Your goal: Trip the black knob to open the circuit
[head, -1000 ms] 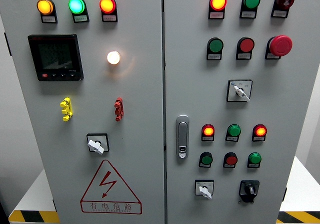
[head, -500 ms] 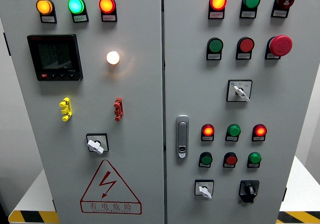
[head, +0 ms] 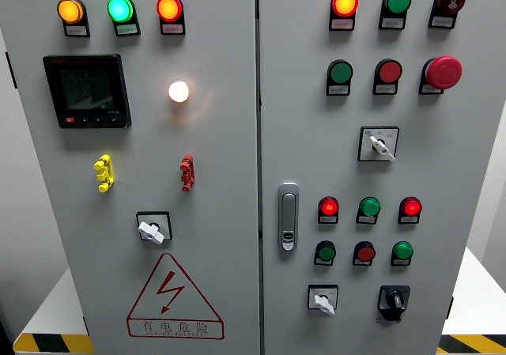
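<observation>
Neither robot hand is anywhere in sight, so I can't say whether the fingers are open or curled, and the job looks not yet started: no reach has begun. The black knob (head: 394, 299) sits near the bottom right corner of the cabinet's right door (head: 474, 165), just right of a white-handled selector switch (head: 322, 300) and below a green pushbutton (head: 403, 251). Its grip bar looks close to upright, long axis roughly vertical, perhaps leaning slightly left at the top, though it's small and dark. Next, I'd guess, a hand must come up, pinch that bar and twist it.
</observation>
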